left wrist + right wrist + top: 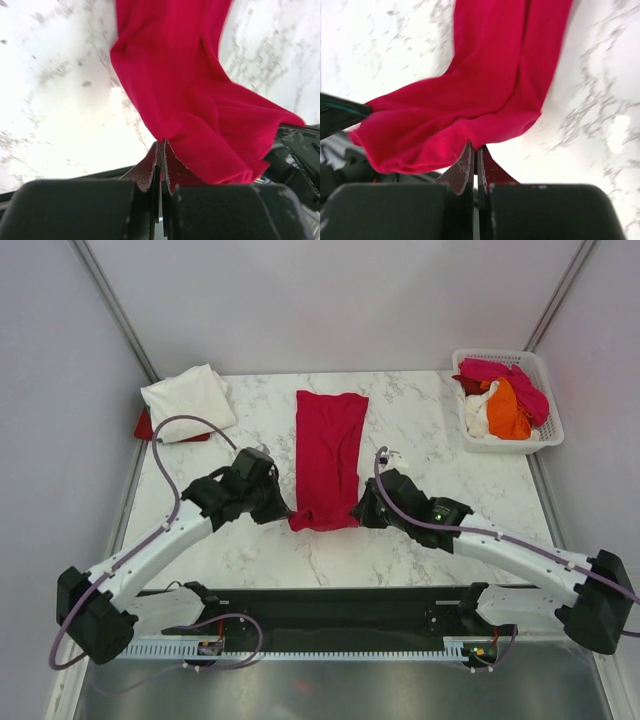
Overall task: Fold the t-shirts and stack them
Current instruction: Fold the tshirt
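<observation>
A crimson-red t-shirt [328, 455], folded into a long strip, lies down the middle of the marble table. My left gripper [283, 512] is shut on its near left corner [165, 135]. My right gripper [360, 512] is shut on its near right corner [485, 135]. Both corners are lifted a little off the table. A folded cream-white t-shirt [190, 400] lies at the far left on top of a red one [146, 426]. Pink [505, 380], orange [508, 412] and white [474, 415] shirts are piled in the basket.
A white plastic lattice basket [548, 398] stands at the far right corner of the table. Grey walls close in the back and sides. A black rail runs along the near edge by the arm bases.
</observation>
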You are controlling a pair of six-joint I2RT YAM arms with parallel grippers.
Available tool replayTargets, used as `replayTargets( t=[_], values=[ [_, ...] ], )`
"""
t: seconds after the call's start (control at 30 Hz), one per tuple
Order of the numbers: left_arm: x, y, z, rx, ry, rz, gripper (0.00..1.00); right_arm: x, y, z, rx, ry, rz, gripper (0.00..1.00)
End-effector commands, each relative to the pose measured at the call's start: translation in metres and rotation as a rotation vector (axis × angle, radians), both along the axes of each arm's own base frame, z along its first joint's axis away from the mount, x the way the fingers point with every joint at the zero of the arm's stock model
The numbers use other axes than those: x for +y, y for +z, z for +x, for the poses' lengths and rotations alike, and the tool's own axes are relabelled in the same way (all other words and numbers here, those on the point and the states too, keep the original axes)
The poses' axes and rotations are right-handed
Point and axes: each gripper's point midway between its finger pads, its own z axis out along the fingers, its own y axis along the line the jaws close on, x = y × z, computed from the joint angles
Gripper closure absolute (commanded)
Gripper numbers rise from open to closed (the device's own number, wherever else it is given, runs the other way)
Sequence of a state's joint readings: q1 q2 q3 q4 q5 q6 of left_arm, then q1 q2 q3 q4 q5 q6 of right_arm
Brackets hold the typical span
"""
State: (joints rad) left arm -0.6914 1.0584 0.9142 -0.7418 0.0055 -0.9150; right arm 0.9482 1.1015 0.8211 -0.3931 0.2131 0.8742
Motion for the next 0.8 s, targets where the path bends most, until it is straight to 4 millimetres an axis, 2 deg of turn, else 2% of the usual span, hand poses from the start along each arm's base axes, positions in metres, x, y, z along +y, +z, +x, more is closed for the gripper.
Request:
replayTargets(
  t=[0.0, 0.03, 0.07, 0.1, 0.13, 0.17, 0.23, 0.27, 0.33, 0.43, 0.5, 0.57, 0.6, 0.63, 0.7, 0.73, 0.77],
  values=[
    [0.01, 0.007, 0.036, -0.015, -0.073, 0.065, 0.98, -0.014, 0.004, 0.04, -0.034, -0.033, -0.092, 1.0],
    [0.01, -0.005, 0.046, 0.024, -0.078, 0.09, 0.98, -0.011, 0.002, 0.05, -0.027, -0.034, -0.108, 1.0],
    [0.01, -0.005, 0.055, 0.018, -0.102, 0.105, 0.98, -0.013, -0.001, 0.058, -0.029, -0.034, -0.132, 1.0],
    [0.008, 0.004, 0.071, -0.003, -0.097, 0.091, 0.98, -0.017, -0.003, 0.068, -0.027, -0.051, -0.148, 1.0],
    [0.006, -0.01, 0.08, 0.038, -0.107, 0.113, 0.98, -0.014, -0.011, 0.076, -0.011, -0.049, -0.173, 1.0],
    [0.002, -0.003, 0.093, 0.015, -0.124, 0.11, 0.98, -0.016, -0.015, 0.085, -0.009, -0.054, -0.19, 1.0],
    [-0.001, -0.008, 0.109, 0.026, -0.133, 0.11, 0.98, -0.012, -0.03, 0.098, 0.021, -0.048, -0.218, 1.0],
    [-0.004, -0.024, 0.117, 0.066, -0.141, 0.13, 0.98, -0.011, -0.035, 0.102, 0.035, -0.044, -0.218, 1.0],
    [-0.009, -0.025, 0.135, 0.062, -0.158, 0.121, 0.98, -0.01, -0.051, 0.116, 0.064, -0.042, -0.232, 1.0],
    [-0.017, -0.051, 0.156, 0.125, -0.18, 0.121, 0.98, -0.009, -0.068, 0.136, 0.092, -0.041, -0.241, 1.0],
    [-0.018, -0.071, 0.171, 0.164, -0.184, 0.119, 0.98, -0.013, -0.074, 0.151, 0.098, -0.051, -0.242, 1.0],
    [-0.017, -0.072, 0.188, 0.168, -0.173, 0.091, 0.98, -0.018, -0.081, 0.172, 0.104, -0.064, -0.25, 1.0],
    [-0.016, -0.084, 0.193, 0.195, -0.171, 0.085, 0.98, -0.019, -0.081, 0.18, 0.106, -0.063, -0.245, 1.0],
    [-0.016, -0.084, 0.198, 0.196, -0.168, 0.069, 0.96, -0.014, -0.08, 0.191, 0.101, -0.043, -0.233, 0.98],
    [-0.013, -0.076, 0.215, 0.172, -0.159, 0.049, 0.79, -0.013, -0.075, 0.206, 0.098, -0.023, -0.201, 0.86],
    [-0.012, -0.081, 0.219, 0.186, -0.156, 0.042, 0.74, -0.007, -0.068, 0.215, 0.082, 0.009, -0.179, 0.64],
    [-0.01, -0.078, 0.223, 0.182, -0.155, 0.037, 0.63, -0.006, -0.063, 0.22, 0.076, 0.01, -0.177, 0.49]
  ],
)
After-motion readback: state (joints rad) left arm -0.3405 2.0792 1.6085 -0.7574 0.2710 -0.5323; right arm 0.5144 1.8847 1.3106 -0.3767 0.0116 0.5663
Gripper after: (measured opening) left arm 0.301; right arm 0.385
